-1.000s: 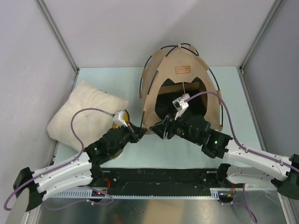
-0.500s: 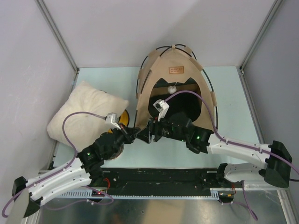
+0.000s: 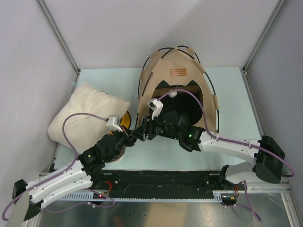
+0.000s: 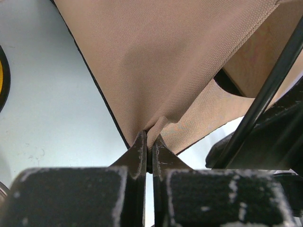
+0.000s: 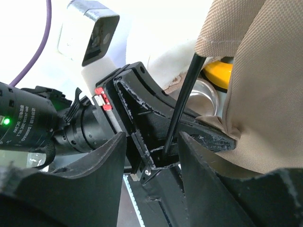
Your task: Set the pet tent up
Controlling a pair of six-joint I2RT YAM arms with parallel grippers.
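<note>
Tan fabric stretched over thin black hoops, the pet tent (image 3: 177, 90) stands upright toward the back of the pale tabletop (image 3: 236, 94), door facing the arms, its brown label above the dark opening. Its near left front corner is where the work is. The left hand (image 4: 147, 137) is closed tight on a fold of the hem there, the cloth (image 4: 161, 61) puckering out from between its pads. The right hand (image 5: 156, 156) sits just beside it with its fingers spread apart, and a black pole (image 5: 182, 104) runs down through the gap; neither finger seems to press on it, and the pole's lower end is in plain view in front of the left hand's body. My reading is that the tent is mostly up and the step in hand is seating or tensioning this front corner. The next move probably calls for the left hand to keep the hem taut while the right closes on the pole and steers its tip to the corner, without dragging the whole tent sideways. A cream pillow (image 3: 85, 118) lies to the left, and a yellow bowl holder (image 3: 124, 120) peeks out between pillow and tent.
</note>
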